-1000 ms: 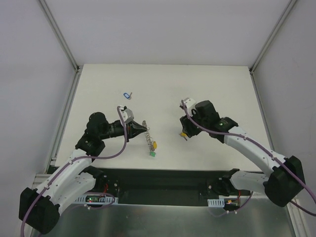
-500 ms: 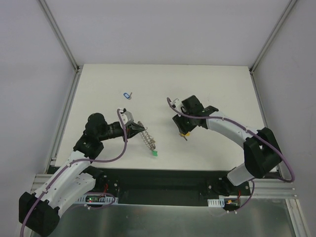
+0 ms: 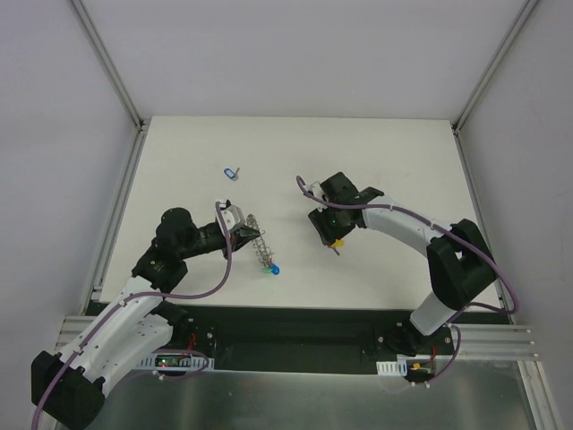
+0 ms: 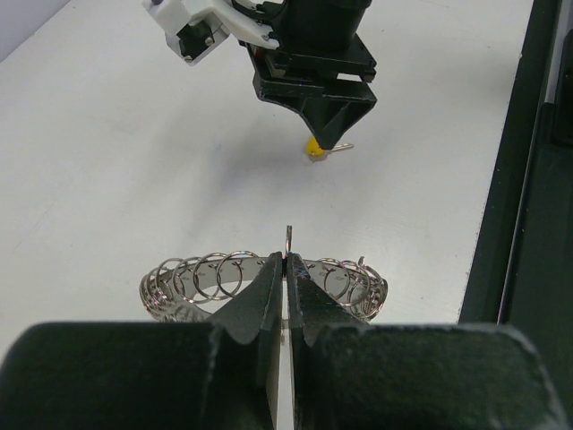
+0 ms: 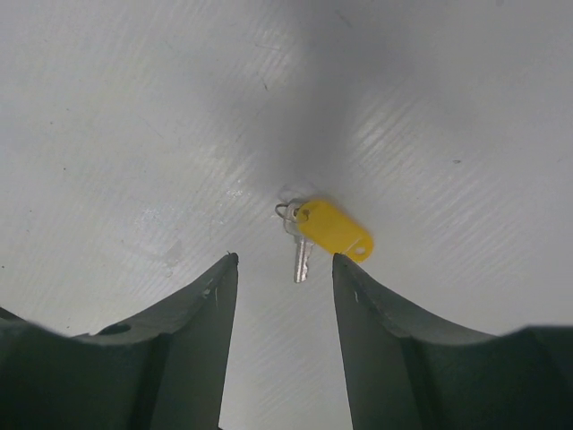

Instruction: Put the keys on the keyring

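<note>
My left gripper [image 3: 245, 236] is shut on the rim of the keyring [image 3: 260, 250], a grey disc edged with wire loops, and holds it edge-up well above the table. In the left wrist view the ring [image 4: 215, 279] spreads to both sides of the closed gripper [image 4: 286, 265]. A blue tag [image 3: 274, 269] hangs at the ring's near end. My right gripper [image 3: 324, 229] is open, pointing down just above a yellow-tagged key [image 3: 336, 242] lying on the table. The right wrist view shows that key [image 5: 329, 227] just beyond the open gripper [image 5: 285, 260], untouched. Another blue-tagged key [image 3: 230, 172] lies far left.
The white table [image 3: 403, 179] is bounded by grey walls behind and at both sides. A dark gap [image 3: 295, 327] runs along the near edge by the arm bases. The right gripper [image 4: 313, 81] shows in the left wrist view above the yellow key [image 4: 312, 149].
My left gripper has turned the ring; the yellow tag at its end no longer shows and a blue one does. My right gripper has shifted left over the yellow key.
</note>
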Robot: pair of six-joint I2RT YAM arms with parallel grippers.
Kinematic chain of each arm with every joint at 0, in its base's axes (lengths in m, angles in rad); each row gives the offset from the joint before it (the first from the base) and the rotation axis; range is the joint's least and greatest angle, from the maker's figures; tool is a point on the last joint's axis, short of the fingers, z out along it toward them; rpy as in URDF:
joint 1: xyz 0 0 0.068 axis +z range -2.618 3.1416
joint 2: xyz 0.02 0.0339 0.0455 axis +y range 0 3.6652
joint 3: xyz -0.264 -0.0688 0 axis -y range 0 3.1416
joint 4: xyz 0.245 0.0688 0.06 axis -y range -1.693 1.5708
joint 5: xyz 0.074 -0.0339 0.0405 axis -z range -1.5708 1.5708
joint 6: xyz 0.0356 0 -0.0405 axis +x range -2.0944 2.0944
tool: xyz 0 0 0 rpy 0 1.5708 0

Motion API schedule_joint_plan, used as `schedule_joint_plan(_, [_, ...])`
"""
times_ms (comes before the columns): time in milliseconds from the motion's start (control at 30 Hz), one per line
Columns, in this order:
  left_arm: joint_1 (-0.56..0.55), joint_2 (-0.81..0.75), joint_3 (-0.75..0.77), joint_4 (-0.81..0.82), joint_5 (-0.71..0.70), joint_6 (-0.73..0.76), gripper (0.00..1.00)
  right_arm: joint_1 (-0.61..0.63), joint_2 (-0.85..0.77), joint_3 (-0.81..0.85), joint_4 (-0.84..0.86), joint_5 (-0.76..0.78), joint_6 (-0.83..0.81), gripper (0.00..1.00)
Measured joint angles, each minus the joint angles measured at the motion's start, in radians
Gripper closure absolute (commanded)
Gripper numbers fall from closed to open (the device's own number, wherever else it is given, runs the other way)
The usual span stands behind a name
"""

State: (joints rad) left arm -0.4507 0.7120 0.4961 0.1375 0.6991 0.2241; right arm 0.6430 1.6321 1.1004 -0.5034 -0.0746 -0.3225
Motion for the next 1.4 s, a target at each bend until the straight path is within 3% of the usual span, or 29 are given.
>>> schedule_joint_plan(233, [-0.015, -0.014, 0.000, -0.021, -0.027, 0.013, 1.00, 0.025, 0.060, 0.061, -0.035, 0.023, -0.009, 0.47])
schedule_joint_plan(667, [-0.022, -0.027, 0.000, -0.023, -0.057, 0.028, 1.00, 0.122, 0.229, 0.236, -0.107, 0.301, 0.071, 0.44])
schedule_joint_plan(1033, [-0.035, -0.029, 0.001, -0.024, -0.067, 0.029, 1.00, 0.154, 0.267, 0.229, -0.167, 0.359, 0.087, 0.44])
schedule_joint_plan(1400, [-0.042, -0.032, 0.001, -0.024, -0.074, 0.029, 1.00, 0.158, 0.212, 0.096, -0.204, 0.415, 0.097, 0.44])
